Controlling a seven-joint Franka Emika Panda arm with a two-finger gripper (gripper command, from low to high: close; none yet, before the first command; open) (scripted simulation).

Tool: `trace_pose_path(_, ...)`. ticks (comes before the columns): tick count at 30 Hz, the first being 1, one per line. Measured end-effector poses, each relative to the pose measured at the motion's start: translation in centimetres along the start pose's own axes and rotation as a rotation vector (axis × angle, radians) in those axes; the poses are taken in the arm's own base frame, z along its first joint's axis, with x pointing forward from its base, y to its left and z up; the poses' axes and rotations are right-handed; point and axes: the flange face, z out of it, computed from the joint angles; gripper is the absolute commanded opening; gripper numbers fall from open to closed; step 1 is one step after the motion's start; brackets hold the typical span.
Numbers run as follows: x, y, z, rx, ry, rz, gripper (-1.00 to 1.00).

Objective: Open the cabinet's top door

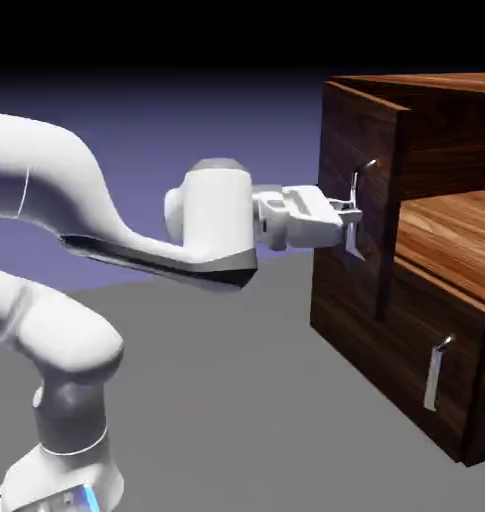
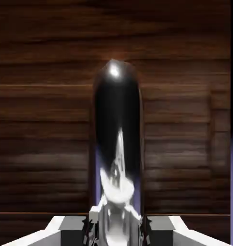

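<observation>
Two steps look done as we judge it: our gripper (image 1: 352, 222) is clamped on the handle (image 1: 358, 205) of the top door (image 1: 361, 200), on the cabinet (image 1: 436, 260) at right, and the door stands slightly ajar. Most of the swing remains.

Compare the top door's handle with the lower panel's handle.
The top handle and the lower handle look alike: bars with a small bend at the end. The end effector is at the top handle; the lower handle stands free. Both are silver and roughly vertical.
</observation>
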Motion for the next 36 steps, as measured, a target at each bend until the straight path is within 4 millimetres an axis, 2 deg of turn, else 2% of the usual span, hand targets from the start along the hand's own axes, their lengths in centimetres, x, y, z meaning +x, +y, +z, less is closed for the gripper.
trace_pose_path(12, -1.6, -1.6, -6.2, -0.09, 0.089, 0.001, -1.0)
trace_pose_path(29, -3.7, -3.7, -12.1, -0.179, 0.178, -0.001, -1.0)
trace_pose_path(36, -5.2, -5.2, -15.3, -0.23, 0.231, -0.001, -1.0)
